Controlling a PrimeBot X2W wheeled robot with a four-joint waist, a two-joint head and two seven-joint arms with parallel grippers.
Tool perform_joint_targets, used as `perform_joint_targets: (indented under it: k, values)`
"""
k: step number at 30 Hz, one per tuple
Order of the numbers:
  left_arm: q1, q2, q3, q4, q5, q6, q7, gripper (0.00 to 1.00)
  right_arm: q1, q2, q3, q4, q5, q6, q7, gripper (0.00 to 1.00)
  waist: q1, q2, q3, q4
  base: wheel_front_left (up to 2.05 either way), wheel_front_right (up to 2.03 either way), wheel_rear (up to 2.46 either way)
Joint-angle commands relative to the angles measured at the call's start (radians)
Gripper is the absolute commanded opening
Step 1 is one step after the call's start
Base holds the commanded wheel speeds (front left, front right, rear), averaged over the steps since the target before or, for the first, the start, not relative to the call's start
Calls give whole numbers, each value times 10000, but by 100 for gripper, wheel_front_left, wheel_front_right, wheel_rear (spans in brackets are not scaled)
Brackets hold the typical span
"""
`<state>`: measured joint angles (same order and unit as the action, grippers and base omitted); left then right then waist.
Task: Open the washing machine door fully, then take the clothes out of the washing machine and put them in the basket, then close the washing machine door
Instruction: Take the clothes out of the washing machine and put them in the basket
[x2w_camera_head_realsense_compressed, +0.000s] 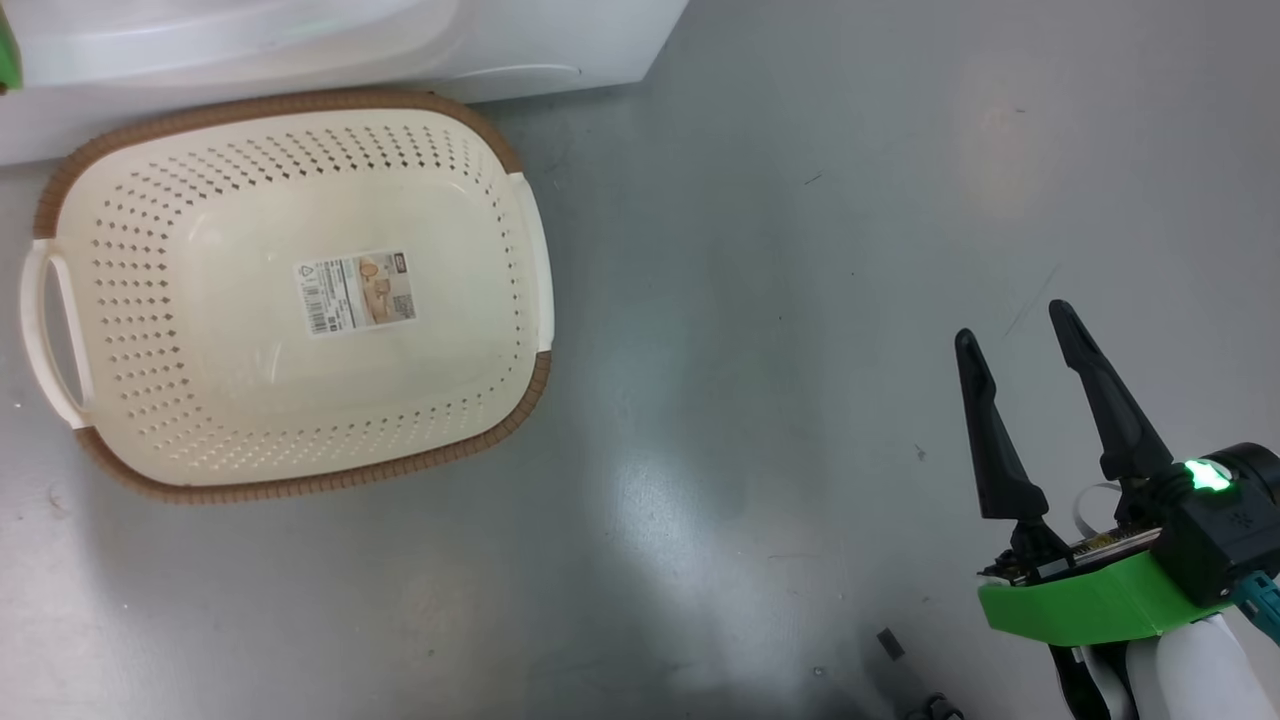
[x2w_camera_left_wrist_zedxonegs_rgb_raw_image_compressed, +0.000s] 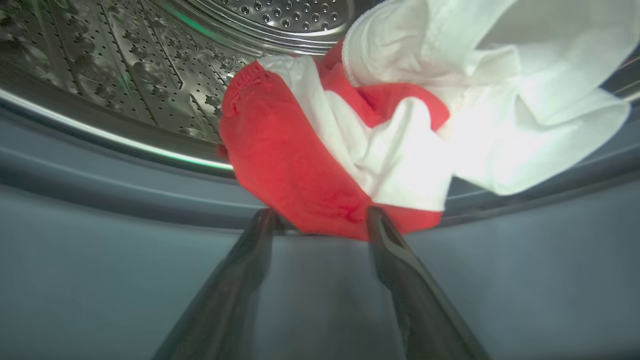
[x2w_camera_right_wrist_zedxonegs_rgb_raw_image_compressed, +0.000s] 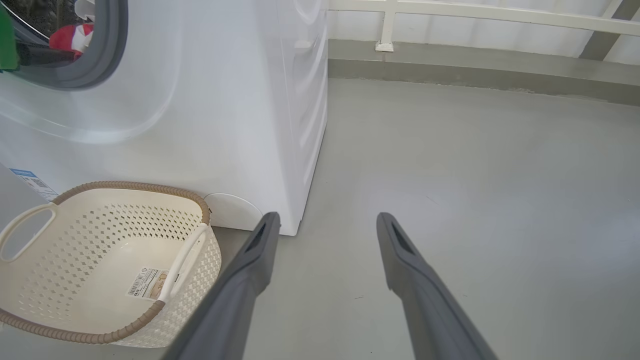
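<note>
The clothes (x2w_camera_left_wrist_zedxonegs_rgb_raw_image_compressed: 310, 150), a red and white bundle, hang over the lip of the washing machine's steel drum (x2w_camera_left_wrist_zedxonegs_rgb_raw_image_compressed: 125, 65) and grey gasket (x2w_camera_left_wrist_zedxonegs_rgb_raw_image_compressed: 100, 175). My left gripper (x2w_camera_left_wrist_zedxonegs_rgb_raw_image_compressed: 320, 220) is open at the drum mouth, and the lower red edge of the bundle reaches down between its fingertips. The clothes (x2w_camera_right_wrist_zedxonegs_rgb_raw_image_compressed: 70, 37) also show inside the opening of the white washing machine (x2w_camera_right_wrist_zedxonegs_rgb_raw_image_compressed: 225, 125). The cream basket (x2w_camera_head_realsense_compressed: 300, 100) stands on the floor against the machine's base (x2w_camera_head_realsense_compressed: 300, 40) and holds nothing but its paper label. My right gripper (x2w_camera_head_realsense_compressed: 1012, 325) hangs open over bare floor, right of the basket (x2w_camera_right_wrist_zedxonegs_rgb_raw_image_compressed: 130, 186). The washing machine door is out of view.
Grey floor (x2w_camera_head_realsense_compressed: 750, 350) stretches to the right of the basket and the machine. A low wall with a white railing (x2w_camera_right_wrist_zedxonegs_rgb_raw_image_compressed: 475, 15) closes the far side.
</note>
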<state>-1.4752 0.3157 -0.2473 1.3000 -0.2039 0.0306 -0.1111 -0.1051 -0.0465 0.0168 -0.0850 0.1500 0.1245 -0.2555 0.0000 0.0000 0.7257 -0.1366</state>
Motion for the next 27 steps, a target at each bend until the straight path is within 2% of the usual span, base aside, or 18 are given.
perform_joint_targets:
  k: [1,18,27]
  values:
    - [33,481,-42,-131,-52,94,-130,2,298,-37,201,-265,-26,62,-63,100,0,0,2,21,0,0,0]
    - [-341,459,-291,-317,-124,-28,-1277,0,143,-37,185,-111,-108,62,-63,100,0,0,-45,291,0,0,0]
    - [-285,330,-415,-1264,-105,-19,-1497,0,-44,-37,99,-81,-117,62,-63,100,0,0,12,649,0,0,0]
